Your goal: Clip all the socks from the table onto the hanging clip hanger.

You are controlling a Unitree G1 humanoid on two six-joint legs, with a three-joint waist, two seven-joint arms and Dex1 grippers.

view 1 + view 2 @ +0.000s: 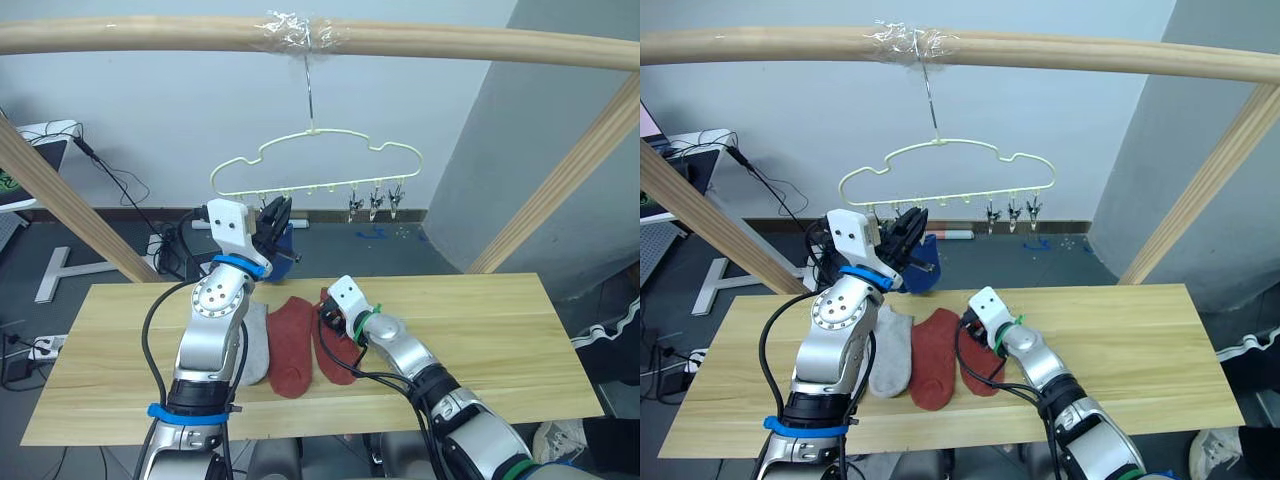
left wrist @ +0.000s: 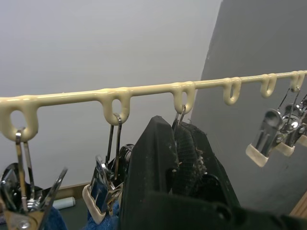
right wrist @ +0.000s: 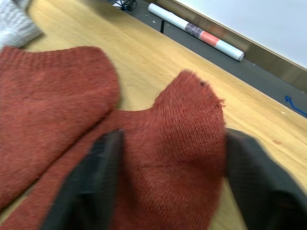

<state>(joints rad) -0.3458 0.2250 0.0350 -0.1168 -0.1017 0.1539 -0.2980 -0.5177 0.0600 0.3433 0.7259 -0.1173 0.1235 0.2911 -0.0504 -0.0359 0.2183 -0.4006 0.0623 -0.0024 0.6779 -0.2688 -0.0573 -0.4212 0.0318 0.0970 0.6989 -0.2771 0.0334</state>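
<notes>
Socks on the table (image 1: 1160,340): two rust red socks, one (image 1: 933,358) beside the other (image 1: 983,362); one light grey sock (image 1: 892,352) just beside the first red one. One blue sock (image 1: 924,262) hangs at the clip hanger (image 1: 940,170), above the table's far edge. Clips on the hanger: three bare ones (image 1: 1012,212) grouped at its right end; the rest are partly hidden, count unclear.

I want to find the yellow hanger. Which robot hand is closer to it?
Left. The left gripper is raised right at the clip hanger, by its clips. The right gripper is down on the table, around a rust red sock.
</notes>
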